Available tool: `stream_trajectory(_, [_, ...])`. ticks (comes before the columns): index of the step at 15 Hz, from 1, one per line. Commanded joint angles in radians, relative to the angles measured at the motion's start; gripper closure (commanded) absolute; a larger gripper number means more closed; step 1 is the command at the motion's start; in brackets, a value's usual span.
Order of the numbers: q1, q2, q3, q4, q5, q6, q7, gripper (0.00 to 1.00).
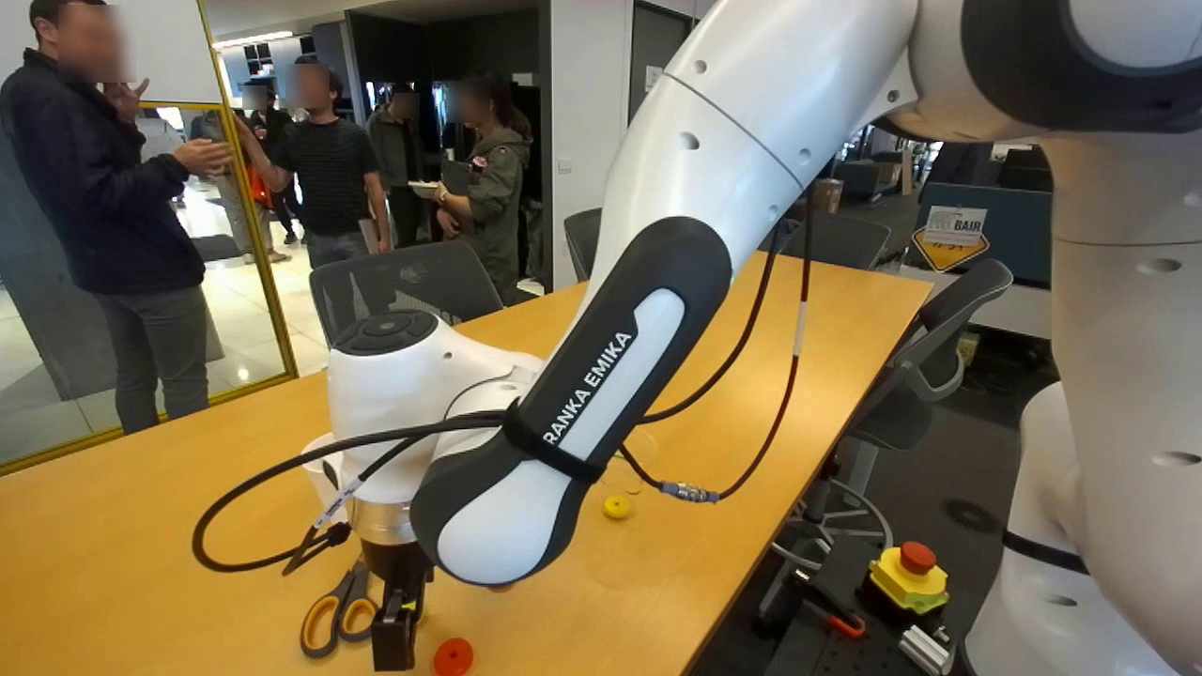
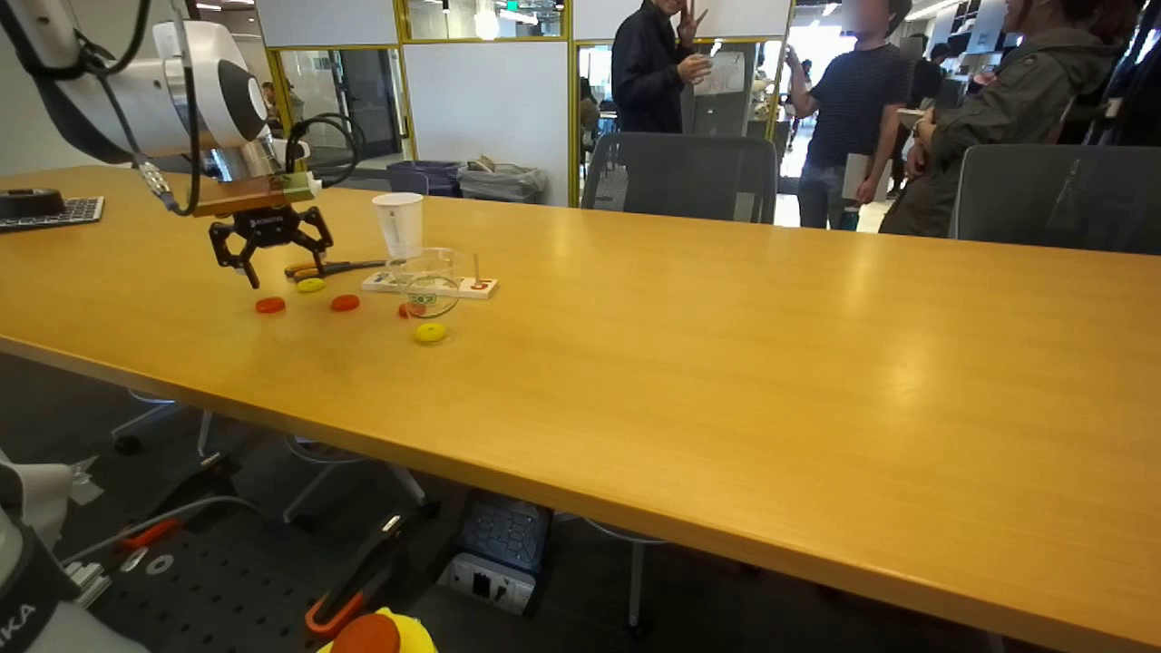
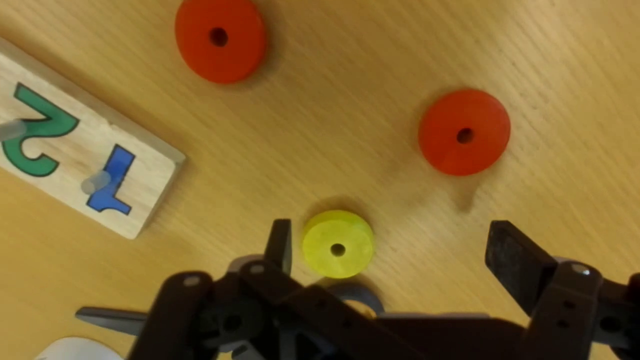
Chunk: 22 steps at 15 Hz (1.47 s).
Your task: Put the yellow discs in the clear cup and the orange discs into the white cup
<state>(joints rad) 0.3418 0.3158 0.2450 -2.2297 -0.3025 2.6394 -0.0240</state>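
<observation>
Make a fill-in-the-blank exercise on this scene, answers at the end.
The end effector has its jaws ____.
Between them, the wrist view shows a disc coloured ____.
The orange discs in that view number ____.
On the wooden board, the numeral 2 is ____.

Missing words: open; yellow; two; green.

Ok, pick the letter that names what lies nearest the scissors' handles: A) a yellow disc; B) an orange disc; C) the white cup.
A: in an exterior view a yellow disc lies right by the scissors' handles, while the orange discs lie farther off and the white cup stands over toward the blade end.
</observation>
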Motion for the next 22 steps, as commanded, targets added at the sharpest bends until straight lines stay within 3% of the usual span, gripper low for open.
stream_trajectory(1, [0.023,0.031,-0.033,0.053,-0.043,0.011,0.033,0.00])
stream_trajectory(12, [0.017,0.124,-0.047,0.138,-0.028,-0.024,0.000,0.00])
stream_trajectory(22, [-0.029,0.115,0.004,0.180,0.089,-0.182,-0.098,0.00])
